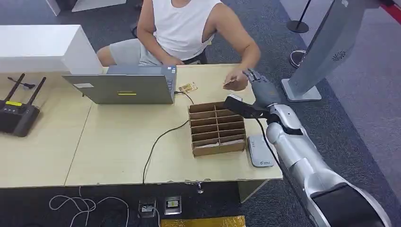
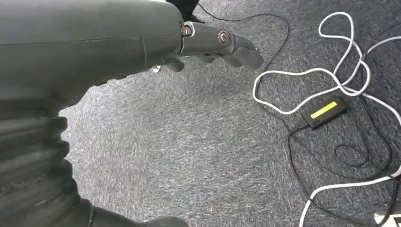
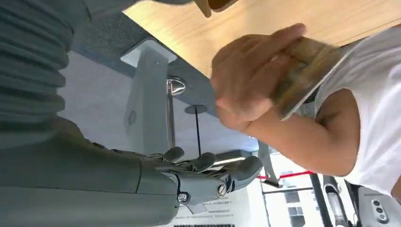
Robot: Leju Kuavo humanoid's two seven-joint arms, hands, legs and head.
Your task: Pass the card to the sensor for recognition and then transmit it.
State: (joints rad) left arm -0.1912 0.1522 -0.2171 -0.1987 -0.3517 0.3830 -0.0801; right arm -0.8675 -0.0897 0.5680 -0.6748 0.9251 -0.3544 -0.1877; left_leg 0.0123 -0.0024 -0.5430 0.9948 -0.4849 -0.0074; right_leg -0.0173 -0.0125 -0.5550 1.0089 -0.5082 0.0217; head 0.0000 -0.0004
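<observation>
Router: a black router (image 1: 18, 115) with two antennas sits at the left end of the table (image 1: 118, 151).
Laptop: a grey laptop (image 1: 124, 85) stands open, its back toward the robot.
Second card: a gold card (image 1: 187, 87) lies flat just right of the laptop.
Divider box: a cardboard box (image 1: 216, 128) with rows of slots sits mid-table, a black cable running past its left side.
Card: the card (image 1: 230, 82) is pinched in the person's hand (image 1: 238, 81), above the table's far edge, just beside the robot's fingertips.
Right hand: the right hand (image 1: 261, 90) is raised over the table, fingers spread, holding nothing.
Sensor: a grey reader pad (image 1: 260, 150) lies flat right of the box.
Left hand: the left hand (image 2: 208, 47) hangs over grey carpet with cables, fingers extended, holding nothing.
</observation>
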